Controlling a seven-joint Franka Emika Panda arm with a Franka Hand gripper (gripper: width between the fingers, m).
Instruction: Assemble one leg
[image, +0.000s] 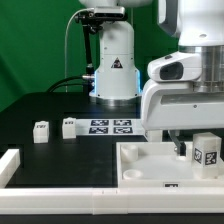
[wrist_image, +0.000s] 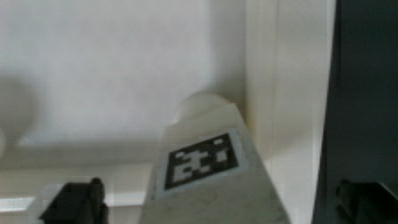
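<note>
A leg (image: 207, 152), a small white block with a black-and-white tag, stands upright on the white tray-like tabletop (image: 145, 172) near its corner at the exterior view's right. My gripper (image: 192, 147) is low over it, with one dark finger (image: 183, 148) just beside it. In the wrist view the leg (wrist_image: 210, 165) fills the space between my dark fingertips (wrist_image: 75, 203), with a gap on each side. The gripper (wrist_image: 219, 208) is open around it. Whether the leg sits in a socket is hidden.
Two more small white legs (image: 41, 131) (image: 69, 126) stand on the black table at the exterior view's left. The marker board (image: 110, 126) lies behind the tabletop. A white L-shaped rail (image: 10, 165) sits at the front left. The robot base (image: 113, 65) is at the back.
</note>
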